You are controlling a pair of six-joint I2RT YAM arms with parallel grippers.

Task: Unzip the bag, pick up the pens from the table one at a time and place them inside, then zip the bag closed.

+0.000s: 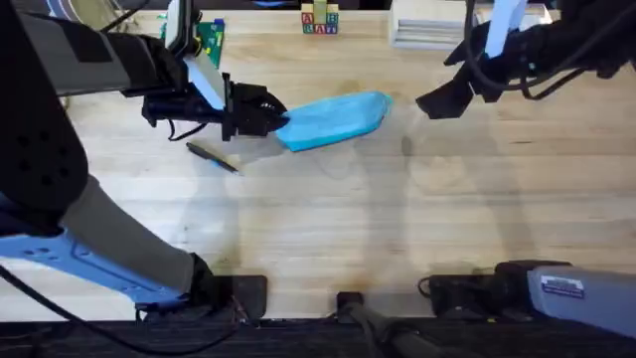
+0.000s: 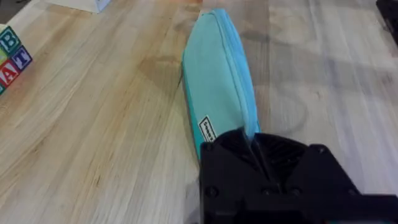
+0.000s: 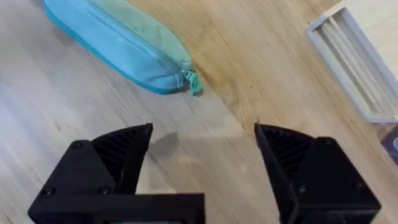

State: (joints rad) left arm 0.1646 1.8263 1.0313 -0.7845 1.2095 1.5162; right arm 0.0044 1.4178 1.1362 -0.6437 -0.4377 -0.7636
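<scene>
Light blue fabric pencil pouch (image 1: 333, 119) lies far-centre on wood table (image 1: 328, 229), zip shut. L gripper (image 1: 281, 121) pinches its left end, prob. anchoring. R gripper (image 3: 202, 162) wide open, empty, near pull tab (image 3: 194, 83). Pen (image 1: 212, 157) near-left.

Bright, even overhead light; soft arm shadows on table (image 1: 328, 229); blurred near arms.

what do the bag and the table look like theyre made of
The bag looks like soft woven fabric, matte light blue, with stitched seams and a zip along its top. The table looks like light wood planks with a smooth finish and visible grain, though it could be laminate.
</scene>
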